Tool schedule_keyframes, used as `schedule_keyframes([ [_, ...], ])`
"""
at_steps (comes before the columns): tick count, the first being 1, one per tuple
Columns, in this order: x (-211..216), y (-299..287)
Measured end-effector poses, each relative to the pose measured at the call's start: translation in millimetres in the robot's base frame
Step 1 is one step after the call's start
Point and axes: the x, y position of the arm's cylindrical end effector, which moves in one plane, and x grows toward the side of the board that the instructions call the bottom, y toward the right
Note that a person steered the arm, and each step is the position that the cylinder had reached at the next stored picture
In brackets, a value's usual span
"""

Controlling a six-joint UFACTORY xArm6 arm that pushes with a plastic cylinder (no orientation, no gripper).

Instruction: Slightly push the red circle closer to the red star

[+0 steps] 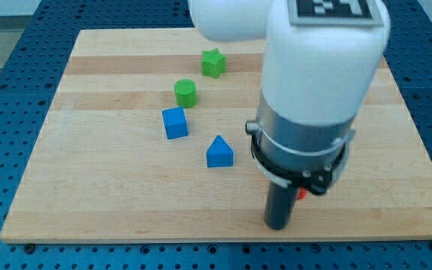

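Note:
My arm's white and grey body fills the view's right side and hides the red star entirely. Only a small sliver of the red circle (pixel 301 194) shows beside the dark rod. My tip (pixel 277 224) rests on the board near its bottom edge, just below and left of that red sliver. I cannot tell whether the tip touches the red circle.
A blue triangle (pixel 220 151) lies to the left of the rod. A blue cube (pixel 175 123), a green circle (pixel 185 93) and a green star (pixel 214 62) lie further up and left. The wooden board (pixel 88 180) sits on a blue table.

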Motion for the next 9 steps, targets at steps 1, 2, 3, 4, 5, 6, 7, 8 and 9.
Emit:
schedule_keyframes([
  [1, -2, 65],
  [2, -31, 111],
  [3, -51, 91],
  [4, -51, 75],
  [5, -51, 75],
  [6, -51, 73],
  [7, -51, 69],
  [8, -51, 62],
  [9, -50, 59],
])
